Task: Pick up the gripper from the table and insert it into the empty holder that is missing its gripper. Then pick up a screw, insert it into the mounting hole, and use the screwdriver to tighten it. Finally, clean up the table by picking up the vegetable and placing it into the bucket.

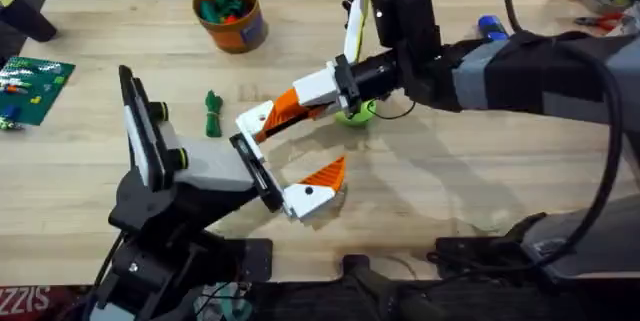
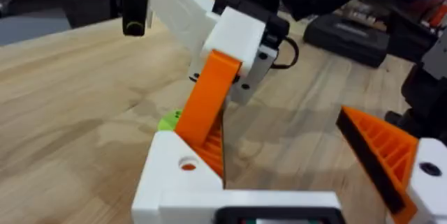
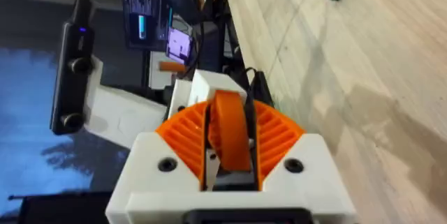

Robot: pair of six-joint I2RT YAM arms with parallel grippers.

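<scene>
The right gripper (image 1: 300, 101) sat just left of the overhead frame's centre, its orange ribbed pads (image 3: 276, 140) clenched on the loose orange gripper (image 1: 283, 113), a ribbed wedge. The wedge's long axis ran diagonally, from the right gripper down and left, its lower end at the empty holder (image 1: 254, 121), the white bracket on the upper end of the left arm's jaw rail. In the left wrist view the wedge (image 2: 209, 95) leaned down against that bracket (image 2: 183, 175), and a little orange showed through the mounting hole (image 2: 188, 164) in the bracket's face. The left gripper (image 1: 280, 161) stood wide open, holding nothing between its fingers; its other finger (image 1: 325, 174), orange with a dark screw in its white bracket, lay lower, well apart from the first. A lime-green disc (image 1: 355, 113) peeked out on the table under the right arm. The dark green vegetable (image 1: 212, 113) lay upright in the frame, left of the holder, on the wooden table (image 1: 450, 161). The orange-brown bucket (image 1: 230, 16) with its blue label stood near the top edge, green toys inside.
</scene>
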